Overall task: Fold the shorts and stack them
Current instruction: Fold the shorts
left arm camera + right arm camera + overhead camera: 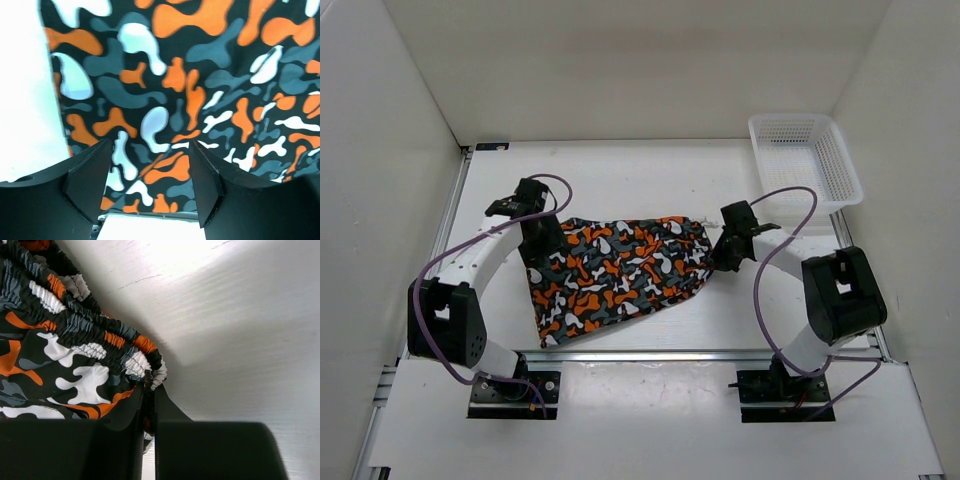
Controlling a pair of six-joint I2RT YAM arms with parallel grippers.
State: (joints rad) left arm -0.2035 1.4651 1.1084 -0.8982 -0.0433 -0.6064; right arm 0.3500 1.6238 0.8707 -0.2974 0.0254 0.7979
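The shorts, in orange, black, grey and white camouflage print, lie spread on the white table between the two arms. My left gripper is over their upper left part. In the left wrist view its jaws stand open with the fabric showing between and beyond them, close to a cloth edge. My right gripper is at the shorts' right end. In the right wrist view it is shut on the gathered elastic waistband, which is pinched between the two fingers.
A white mesh basket stands at the back right corner of the table. White walls close in the left, back and right sides. A metal rail runs along the near edge by the arm bases.
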